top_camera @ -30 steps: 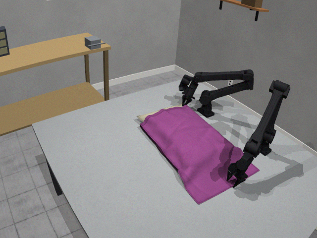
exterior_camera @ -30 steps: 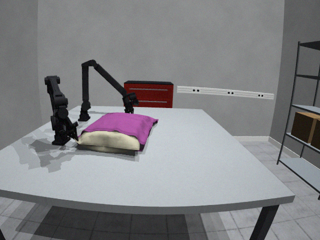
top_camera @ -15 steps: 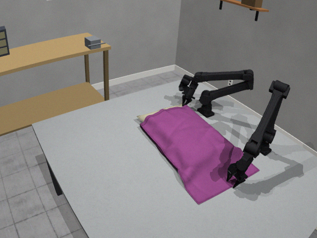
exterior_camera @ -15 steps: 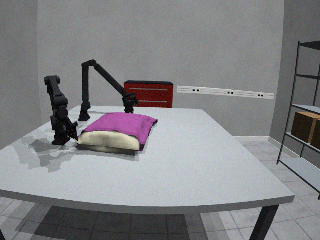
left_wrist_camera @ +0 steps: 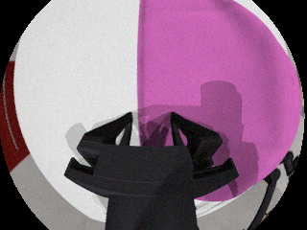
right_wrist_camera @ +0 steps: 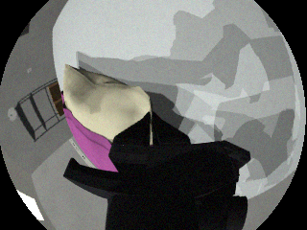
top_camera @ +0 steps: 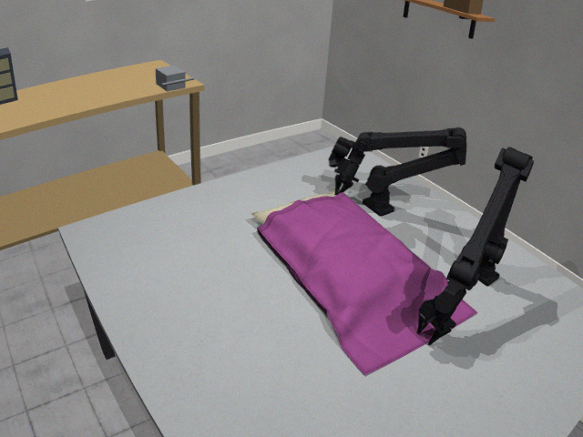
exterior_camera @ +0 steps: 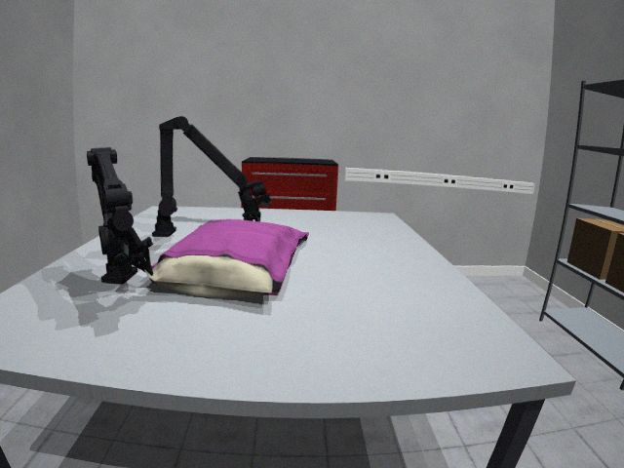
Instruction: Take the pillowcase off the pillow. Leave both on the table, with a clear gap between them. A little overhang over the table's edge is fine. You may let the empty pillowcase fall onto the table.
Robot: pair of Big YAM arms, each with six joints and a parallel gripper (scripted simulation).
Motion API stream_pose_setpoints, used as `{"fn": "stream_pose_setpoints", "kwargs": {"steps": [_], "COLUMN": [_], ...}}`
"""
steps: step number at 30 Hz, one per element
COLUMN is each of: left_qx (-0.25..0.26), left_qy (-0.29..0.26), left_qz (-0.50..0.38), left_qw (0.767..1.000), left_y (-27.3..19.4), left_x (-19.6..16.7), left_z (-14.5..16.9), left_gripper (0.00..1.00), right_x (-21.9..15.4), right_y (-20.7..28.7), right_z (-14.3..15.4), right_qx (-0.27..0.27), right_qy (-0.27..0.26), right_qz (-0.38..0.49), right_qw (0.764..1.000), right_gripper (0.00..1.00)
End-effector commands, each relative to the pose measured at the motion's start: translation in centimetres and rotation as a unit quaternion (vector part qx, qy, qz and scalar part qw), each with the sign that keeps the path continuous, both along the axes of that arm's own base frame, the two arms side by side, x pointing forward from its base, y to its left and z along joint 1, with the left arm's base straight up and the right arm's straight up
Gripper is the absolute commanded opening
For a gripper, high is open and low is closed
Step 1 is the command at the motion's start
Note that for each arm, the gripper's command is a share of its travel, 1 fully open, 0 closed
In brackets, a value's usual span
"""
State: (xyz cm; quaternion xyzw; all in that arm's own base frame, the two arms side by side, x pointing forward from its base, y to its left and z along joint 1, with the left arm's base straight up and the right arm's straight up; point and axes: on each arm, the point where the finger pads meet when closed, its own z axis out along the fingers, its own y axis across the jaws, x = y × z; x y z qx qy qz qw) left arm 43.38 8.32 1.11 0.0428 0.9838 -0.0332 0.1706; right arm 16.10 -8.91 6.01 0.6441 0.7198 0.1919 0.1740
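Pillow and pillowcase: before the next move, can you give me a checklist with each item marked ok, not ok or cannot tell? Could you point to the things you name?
1. Right hand (top_camera: 337, 191) (exterior_camera: 151, 273) (right_wrist_camera: 152, 115) shut on the pillow's (top_camera: 263, 214) (exterior_camera: 212, 272) (right_wrist_camera: 110, 101) corner: ok.
2. Left hand (top_camera: 424, 337) (exterior_camera: 252, 219) (left_wrist_camera: 152, 113) gripping the pillowcase (top_camera: 348, 254) (exterior_camera: 242, 236) (left_wrist_camera: 206, 48) (right_wrist_camera: 91, 144): not ok; its fingers stand open at the flat end's edge.
3. Pillow showing at the pillowcase's mouth: ok, a cream end sticks out.
4. Clear gap between pillow and pillowcase: not ok, most of the pillow appears covered.
5. Underside of the pillowcase free to slide: cannot tell, hidden.

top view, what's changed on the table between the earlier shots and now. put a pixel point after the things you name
Nothing visibly changed: the pillowcase (top_camera: 348, 263) (exterior_camera: 236, 239) (left_wrist_camera: 192, 53) (right_wrist_camera: 88, 139) is still over most of the pillow (top_camera: 261, 214) (exterior_camera: 212, 272) (right_wrist_camera: 107, 103), the left gripper (top_camera: 424, 338) (left_wrist_camera: 152, 115) at its closed end, the right gripper (top_camera: 337, 192) (exterior_camera: 150, 273) (right_wrist_camera: 151, 115) at the pillow's exposed corner.
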Motion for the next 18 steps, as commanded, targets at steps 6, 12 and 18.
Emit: {"fn": "stream_pose_setpoints", "kwargs": {"steps": [6,12,18], "left_qx": [-0.014,-0.013,-0.011], "left_qy": [0.038,0.038,0.036], "left_qz": [0.001,0.001,0.001], "left_qw": [0.999,0.999,0.999], "left_y": [-0.89,-0.86,-0.62], "left_x": [-1.92,-1.9,-1.75], "left_z": [-2.55,-2.54,-2.44], "left_gripper": [0.47,0.38,0.34], "right_x": [0.39,0.39,0.39], "right_y": [-0.25,-0.25,-0.25], "right_z": [0.86,0.86,0.86], "right_qx": [-0.008,-0.008,-0.008], "right_qy": [-0.006,-0.006,-0.006], "right_qz": [0.005,0.005,0.005], "right_qw": [1.0,1.0,1.0], "right_gripper": [0.02,0.02,0.02]}}
